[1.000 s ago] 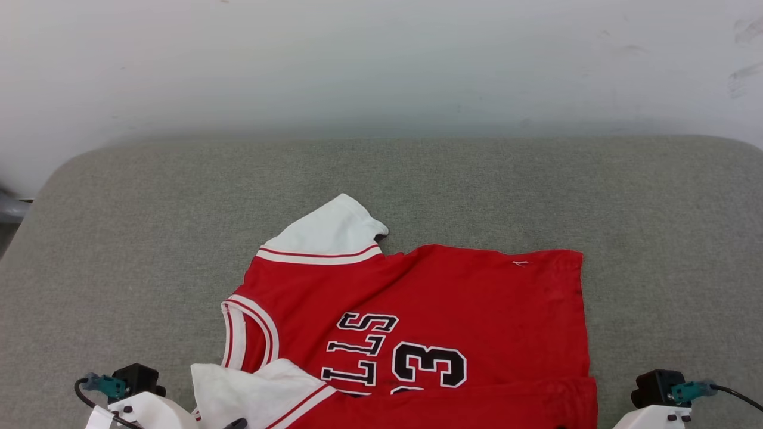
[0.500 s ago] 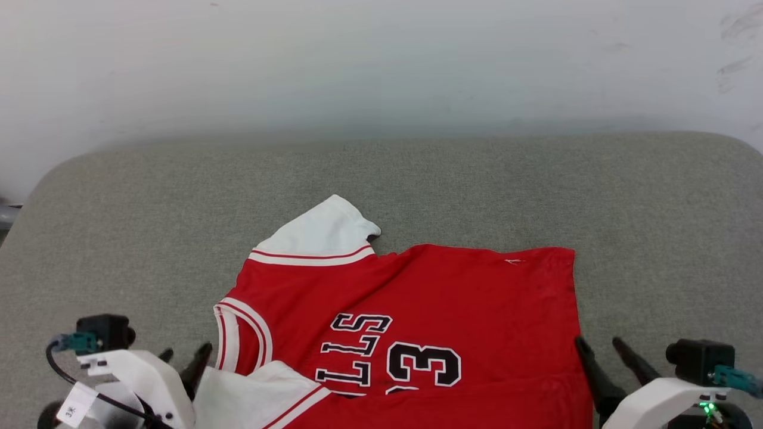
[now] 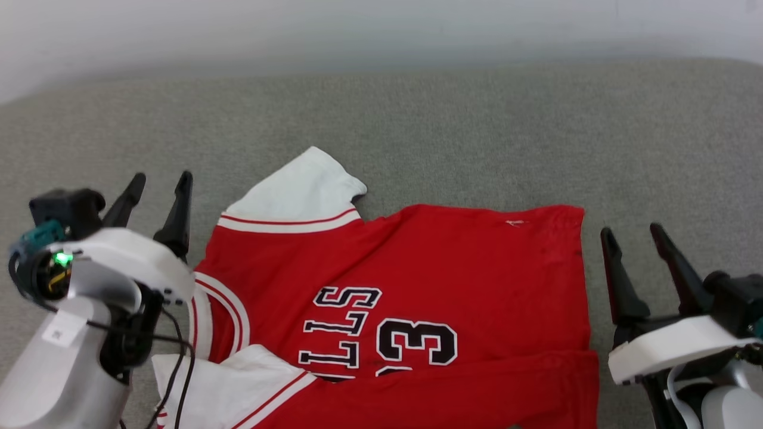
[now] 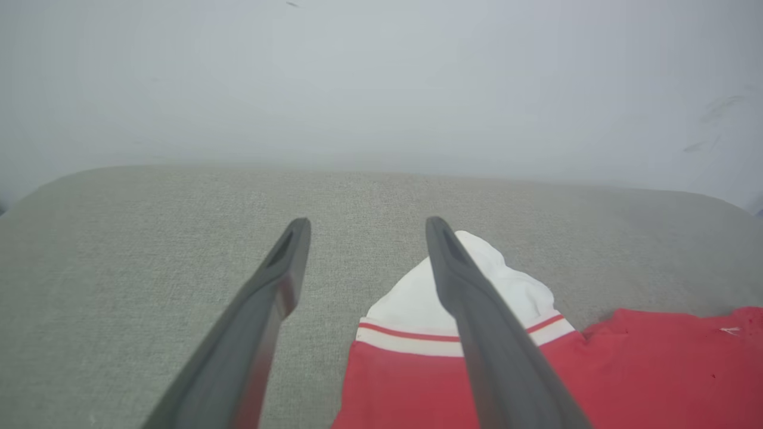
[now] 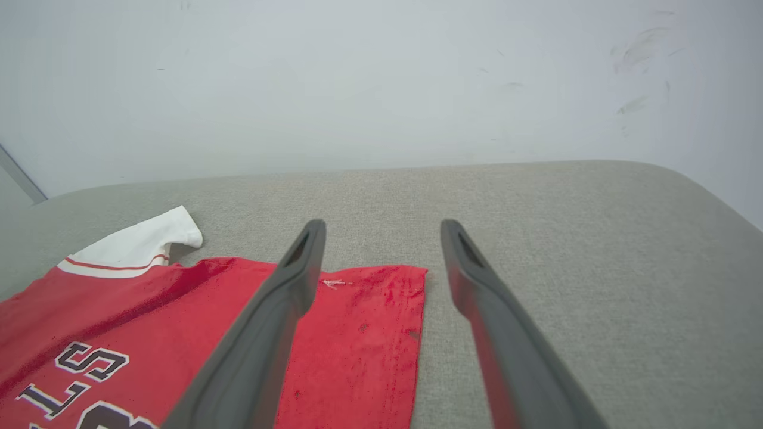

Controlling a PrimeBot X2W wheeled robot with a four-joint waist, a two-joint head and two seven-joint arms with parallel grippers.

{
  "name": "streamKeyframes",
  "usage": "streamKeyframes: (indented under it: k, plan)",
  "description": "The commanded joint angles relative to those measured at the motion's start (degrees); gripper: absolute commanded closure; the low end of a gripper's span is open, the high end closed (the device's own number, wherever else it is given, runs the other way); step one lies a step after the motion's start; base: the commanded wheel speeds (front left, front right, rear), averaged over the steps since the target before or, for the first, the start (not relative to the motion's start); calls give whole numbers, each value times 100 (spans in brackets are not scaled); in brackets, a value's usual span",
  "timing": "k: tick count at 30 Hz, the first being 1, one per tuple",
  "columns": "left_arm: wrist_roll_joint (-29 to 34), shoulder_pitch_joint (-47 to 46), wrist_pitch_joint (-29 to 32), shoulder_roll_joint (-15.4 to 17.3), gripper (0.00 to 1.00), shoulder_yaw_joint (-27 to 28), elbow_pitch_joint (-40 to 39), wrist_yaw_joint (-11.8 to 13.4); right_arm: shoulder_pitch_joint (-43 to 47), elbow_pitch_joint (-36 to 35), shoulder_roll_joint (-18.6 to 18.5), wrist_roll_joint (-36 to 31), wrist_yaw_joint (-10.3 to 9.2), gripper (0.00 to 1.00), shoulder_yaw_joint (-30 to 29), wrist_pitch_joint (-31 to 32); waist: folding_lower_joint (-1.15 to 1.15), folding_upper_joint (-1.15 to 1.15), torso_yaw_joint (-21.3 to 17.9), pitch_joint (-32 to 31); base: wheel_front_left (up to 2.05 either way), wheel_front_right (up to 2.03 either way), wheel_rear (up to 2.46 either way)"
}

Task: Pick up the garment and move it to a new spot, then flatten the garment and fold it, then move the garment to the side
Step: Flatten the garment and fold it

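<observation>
The garment (image 3: 429, 268), a red jersey with white sleeves, black letters and a number, lies flat on the grey cushioned surface (image 3: 477, 131), collar to the left, its near edge folded over. One white sleeve (image 3: 298, 190) points toward the far side. My left gripper (image 3: 161, 182) hovers open just left of the collar, holding nothing. My right gripper (image 3: 632, 232) hovers open just right of the hem, also with nothing in it. The left wrist view shows the sleeve (image 4: 417, 304) behind its right finger; the right wrist view shows the garment's hem corner (image 5: 381, 298) between its fingers.
A pale wall (image 3: 381, 24) rises behind the cushioned surface. Bare grey fabric stretches beyond the garment and to both sides of it. The surface's rounded right corner (image 5: 685, 179) appears in the right wrist view.
Both grippers have risen from the bottom corners beside the garment and opened. The head camera has tilted down, so the whole scene sits higher.
</observation>
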Motion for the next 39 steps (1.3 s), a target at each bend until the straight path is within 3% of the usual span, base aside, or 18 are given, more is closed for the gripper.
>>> streamKeyframes:
  k: [1,5,8,13,17,23,28,35,36,37,38,39]
  plan:
    - [66,-354,-53,-43,0,-59,155,-102,-200,-115,21,-91,-4,0,16,-62,-1,0,-158,394,0,0,0]
    - [114,-805,55,-106,0,-159,422,-248,-391,-195,26,-28,-3,0,84,-99,-1,0,-280,631,0,0,0]
    - [109,-1334,309,-115,0,-300,697,-492,-571,-207,26,32,-3,0,169,-117,-1,0,-402,869,0,0,0]
    - [-103,-2169,1250,-28,0,-597,1225,-1004,-761,-87,26,217,-3,0,305,-150,-1,0,-613,1136,0,0,0]
    - [-349,-2700,2303,168,0,-908,1598,-1203,-856,76,25,369,-3,0,399,-239,-1,0,-802,1258,0,0,0]
    - [-846,-3156,3710,436,0,-1236,1895,-1263,-938,321,25,615,-3,0,505,-366,-1,0,-1060,1428,0,0,0]
    - [-1027,-3298,4389,526,0,-1423,2172,-1268,-1047,516,26,761,-3,0,603,-469,-1,0,-1223,1586,0,0,0]
    - [-1220,-2853,5405,260,0,-1848,2836,-1149,-1129,779,25,884,-3,0,617,-533,-1,0,-1324,1659,0,0,0]
    - [-1275,-2775,5623,212,61,-1891,2925,-1124,-1148,798,25,890,-3,0,616,-534,-1,0,-1334,1657,0,0,0]
    - [-1296,-2733,5691,181,94,-1921,2957,-1102,-1162,824,25,915,-3,0,610,-524,-1,0,-1342,1653,0,0,0]
    - [-1311,-2729,5695,154,100,-1927,2956,-1083,-1170,851,25,934,-3,0,607,-491,-1,0,-1345,1649,0,0,0]
    - [-1319,-2728,5677,132,100,-1928,2955,-1088,-1181,874,26,941,-3,0,603,-488,-1,0,-1343,1640,0,0,0]
